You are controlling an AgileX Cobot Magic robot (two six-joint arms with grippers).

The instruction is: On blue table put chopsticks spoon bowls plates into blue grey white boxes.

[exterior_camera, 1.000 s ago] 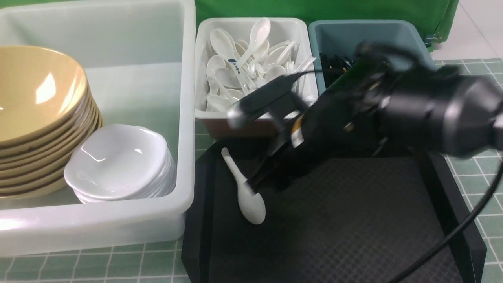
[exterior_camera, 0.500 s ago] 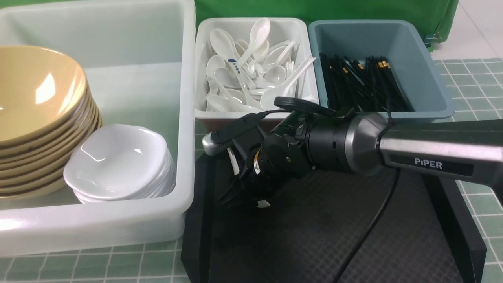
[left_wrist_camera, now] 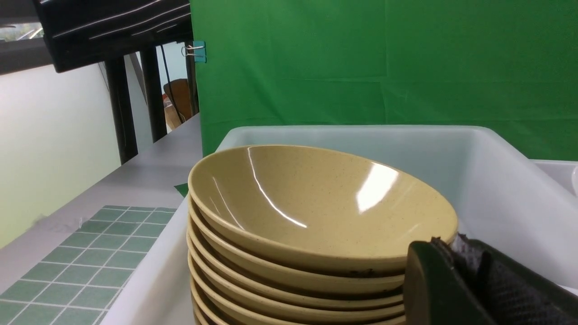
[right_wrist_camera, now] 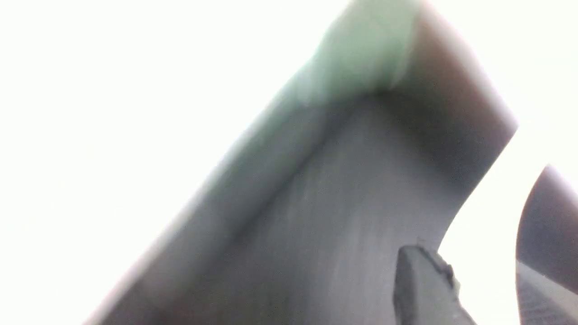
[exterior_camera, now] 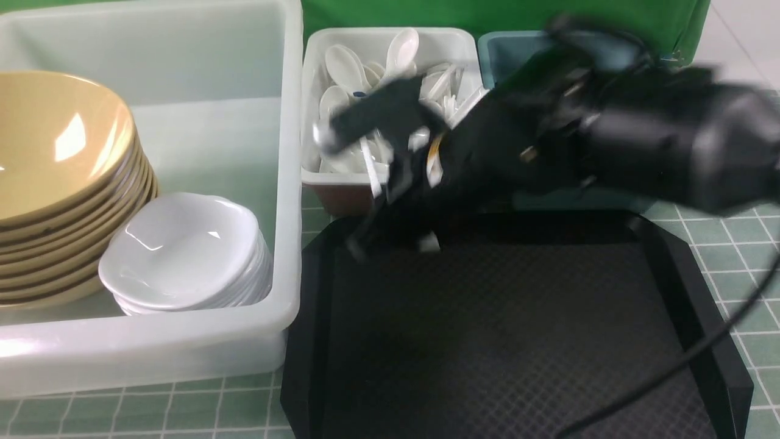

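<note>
Front view. The right gripper point(exterior_camera: 393, 241) hangs over the 11 o'clock corner of the black tray point(exterior_camera: 518, 341), just in front of the white bin point(exterior_camera: 454, 39). Arm and gripper are motion-blurred. Its jaws are pressed together on the spoon point(exterior_camera: 370, 177): the white handle shows as a streak at the gripper's 11 o'clock side, and a white patch shows low between the fingers. The spoon is clear of the tray, in front of the white bin's near wall.

The white bin, at 12 o'clock, holds a heap of white spoons. The blue bin point(exterior_camera: 506, 55) touches it on the 3 o'clock side and is mostly hidden by the arm. The tub point(exterior_camera: 292, 183) fills the 9 o'clock side. Inside it the stacked bowls point(exterior_camera: 61, 152) lean at the far left edge, and the stacked plates point(exterior_camera: 183, 250) sit touching them at their 4 o'clock. All the containers rest on the table point(exterior_camera: 758, 286).

Left wrist view. The left gripper point(left_wrist_camera: 456, 280) is in front of the tub. Too little of it shows to tell its state.

Right wrist view. The picture is overexposed and smeared. One dark finger point(right_wrist_camera: 424, 289) shows against a grey surface.
</note>
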